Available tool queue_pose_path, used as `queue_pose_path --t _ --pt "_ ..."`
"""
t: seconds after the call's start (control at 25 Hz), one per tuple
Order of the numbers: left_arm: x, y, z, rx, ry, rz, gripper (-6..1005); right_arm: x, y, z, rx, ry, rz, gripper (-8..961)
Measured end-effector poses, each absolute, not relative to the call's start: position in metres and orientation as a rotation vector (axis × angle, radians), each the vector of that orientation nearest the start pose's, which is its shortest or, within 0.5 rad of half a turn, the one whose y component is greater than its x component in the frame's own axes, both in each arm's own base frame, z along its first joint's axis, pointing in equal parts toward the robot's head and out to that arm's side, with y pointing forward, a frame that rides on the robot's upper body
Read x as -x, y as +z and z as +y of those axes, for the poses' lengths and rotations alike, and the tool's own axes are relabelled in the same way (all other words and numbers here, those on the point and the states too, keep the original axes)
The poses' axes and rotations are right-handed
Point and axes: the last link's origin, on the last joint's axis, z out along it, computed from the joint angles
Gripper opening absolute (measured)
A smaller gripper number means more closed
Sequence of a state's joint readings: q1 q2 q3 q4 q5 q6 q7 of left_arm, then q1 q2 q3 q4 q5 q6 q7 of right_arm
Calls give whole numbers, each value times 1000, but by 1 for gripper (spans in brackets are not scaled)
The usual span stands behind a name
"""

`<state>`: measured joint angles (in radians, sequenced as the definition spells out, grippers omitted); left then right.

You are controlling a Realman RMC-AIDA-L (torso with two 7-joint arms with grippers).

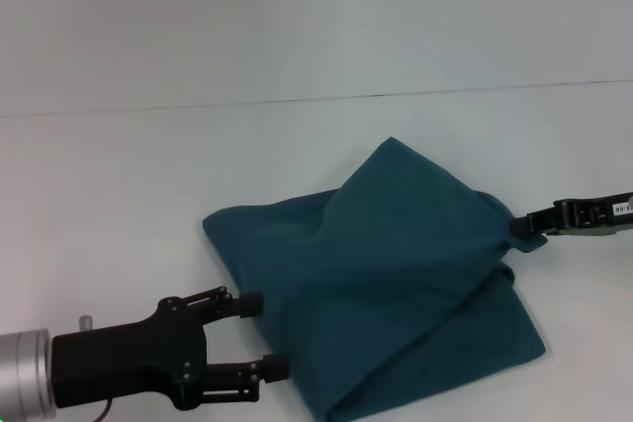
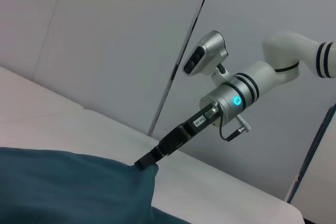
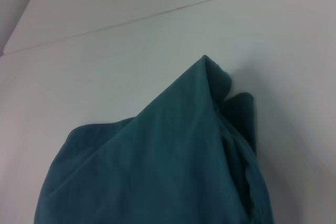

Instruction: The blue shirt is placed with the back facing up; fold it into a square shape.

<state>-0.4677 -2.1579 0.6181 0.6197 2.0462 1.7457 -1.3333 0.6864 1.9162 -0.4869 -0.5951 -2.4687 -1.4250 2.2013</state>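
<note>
Left claw [image 1: 262, 335] beside blue shirt [image 1: 396, 284]

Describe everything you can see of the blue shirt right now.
The blue shirt is dark teal, soft plain fabric, already folded over itself into a rumpled, roughly diamond-shaped bundle on the white table. The right tool is closing on its right edge, pulling a taut ridge up off the table. The left tool is open at its near left edge, fingers well above the cloth. No sleeves or collar are distinguishable.
</note>
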Motion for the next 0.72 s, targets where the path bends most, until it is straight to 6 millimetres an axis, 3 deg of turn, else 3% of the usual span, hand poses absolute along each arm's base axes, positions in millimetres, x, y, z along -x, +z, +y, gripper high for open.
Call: queue_pose_path --t 0.4,0.72 --pt "256 -27 281 2823 -937 -704 905 -299 65 369 2355 428 1597 2" --pt "255 -27 282 2822 -943 -707 906 -294 75 368 2371 512 1577 2"
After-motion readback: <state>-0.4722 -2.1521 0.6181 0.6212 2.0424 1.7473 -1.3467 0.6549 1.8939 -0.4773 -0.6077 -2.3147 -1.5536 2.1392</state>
